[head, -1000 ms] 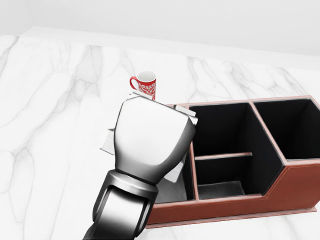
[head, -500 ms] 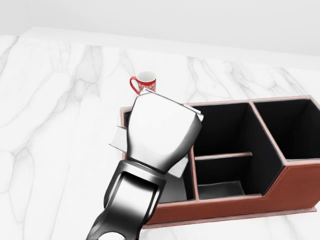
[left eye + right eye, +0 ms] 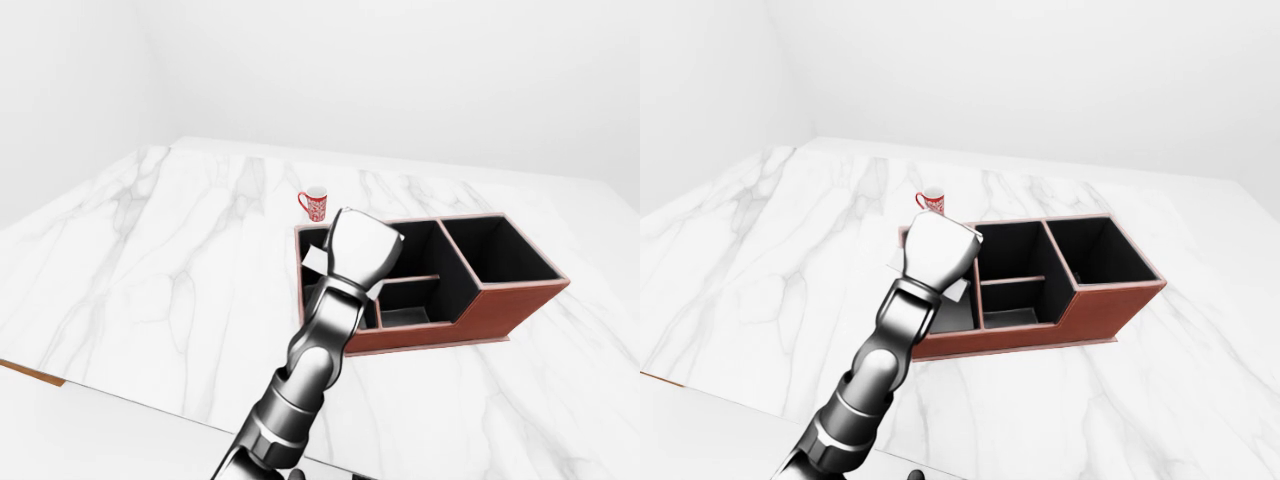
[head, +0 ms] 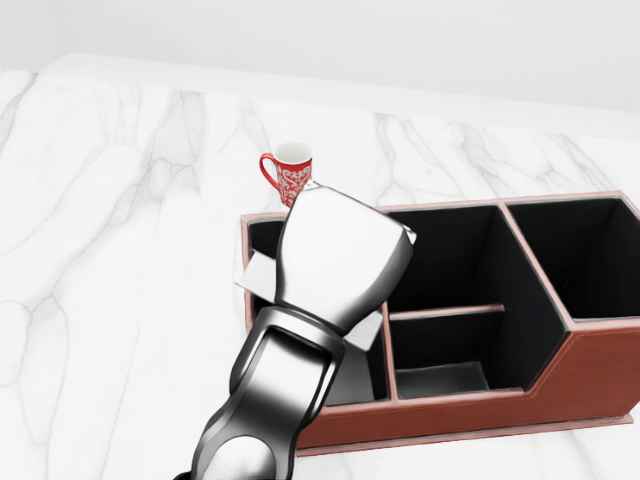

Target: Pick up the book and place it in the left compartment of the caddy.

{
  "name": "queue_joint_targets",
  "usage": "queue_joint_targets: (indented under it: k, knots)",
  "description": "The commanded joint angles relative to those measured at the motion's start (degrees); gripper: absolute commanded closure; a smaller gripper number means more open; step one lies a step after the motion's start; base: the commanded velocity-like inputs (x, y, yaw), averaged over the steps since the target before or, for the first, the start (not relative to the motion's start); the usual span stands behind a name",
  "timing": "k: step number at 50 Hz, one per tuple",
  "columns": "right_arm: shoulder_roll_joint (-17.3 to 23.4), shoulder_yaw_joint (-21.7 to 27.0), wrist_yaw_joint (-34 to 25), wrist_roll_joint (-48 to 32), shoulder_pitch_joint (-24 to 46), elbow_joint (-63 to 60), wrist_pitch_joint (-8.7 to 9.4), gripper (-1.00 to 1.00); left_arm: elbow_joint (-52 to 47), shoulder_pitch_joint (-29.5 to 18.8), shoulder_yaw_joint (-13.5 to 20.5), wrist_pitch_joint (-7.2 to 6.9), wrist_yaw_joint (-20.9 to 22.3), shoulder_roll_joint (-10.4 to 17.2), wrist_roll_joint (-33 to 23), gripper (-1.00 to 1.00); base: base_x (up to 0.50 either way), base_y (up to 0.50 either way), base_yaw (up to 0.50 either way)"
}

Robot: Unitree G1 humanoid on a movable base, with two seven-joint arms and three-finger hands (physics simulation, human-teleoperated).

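Observation:
My left hand [image 4: 340, 262] hovers over the left compartment [image 4: 263, 237] of the brown caddy [image 4: 600, 362], its silver back turned to the camera. The fingers are hidden beneath it. A pale book [image 4: 255, 277] sticks out from under the hand on the left and at the lower right, held tilted above that compartment. I cannot tell whether the book touches the caddy's floor. In the left-eye view the forearm [image 3: 315, 350] rises from the bottom edge to the caddy. My right hand does not show.
A red patterned mug [image 4: 292, 168] stands on the white marble table [image 4: 110, 250] just above the caddy's left end. The caddy has a divided middle compartment [image 4: 445, 310] and a right compartment [image 4: 585, 255], both dark inside. The table's near edge [image 3: 60, 378] shows at lower left.
My left hand has carried the book rightward and slightly up the view, from beside the caddy's left wall to over its left compartment. The mug shows more fully now.

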State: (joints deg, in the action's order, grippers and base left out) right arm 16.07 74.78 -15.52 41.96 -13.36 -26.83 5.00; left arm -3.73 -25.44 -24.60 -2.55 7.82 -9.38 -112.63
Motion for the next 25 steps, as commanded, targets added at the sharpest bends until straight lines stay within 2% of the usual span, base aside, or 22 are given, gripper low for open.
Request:
queue_joint_targets:
  k: [1, 4, 6, 7, 13, 17, 19, 20, 25]
  knots:
    - [-0.14, -0.31, -0.20, -0.33, 0.03, 0.23, 0.00, -1.00, 4.53, -1.06, 1.67, -0.11, -2.94, -0.74, -0.37, 1.00, 0.00, 0.00, 0.00]
    - [-0.10, -0.29, -0.07, -0.22, -0.03, 0.05, 0.00, -1.00, 5.52, -1.29, 2.25, -0.07, -3.44, -0.84, -0.37, 1.00, 0.00, 0.00, 0.00]
    - [0.04, -0.05, 0.17, 0.06, -0.07, -0.34, 0.00, -1.00, 6.14, -0.53, 3.91, 1.02, -4.25, -2.14, -0.02, 1.00, 0.00, 0.00, 0.00]
    - [-0.04, -0.18, 0.00, -0.17, 0.02, -0.13, 0.00, -1.00, 6.32, -0.61, 3.13, 0.09, -4.05, -1.35, -0.27, 1.00, 0.00, 0.00, 0.00]
    - [-0.16, -0.08, -0.11, -0.17, -0.06, -0.10, 0.00, -1.00, 9.68, -1.37, 3.82, -1.02, -5.23, -1.10, -0.37, 1.00, 0.00, 0.00, 0.00]
    - [-0.14, -0.02, -0.16, -0.15, -0.08, -0.14, 0.00, -1.00, 9.20, -1.02, 4.11, -0.41, -4.41, -1.41, -0.37, 1.00, 0.00, 0.00, 0.00]
    - [-0.02, 0.26, 0.01, 0.18, -0.19, -0.51, 0.00, -1.00, 9.17, -0.77, 4.80, 0.36, -4.46, -2.08, -0.30, 1.00, 0.00, 0.00, 0.00]
    - [-0.04, 0.17, 0.00, 0.05, -0.09, -0.42, 0.00, -1.00, 10.02, -1.16, 4.56, -0.15, -4.58, -1.69, -0.35, 1.00, 0.00, 0.00, 0.00]
    - [0.04, 0.57, 0.16, 0.45, -0.24, -0.87, 0.00, -1.00, 12.63, -1.75, 5.37, -0.11, -5.45, -2.27, -0.36, 1.00, 0.00, 0.00, 0.00]
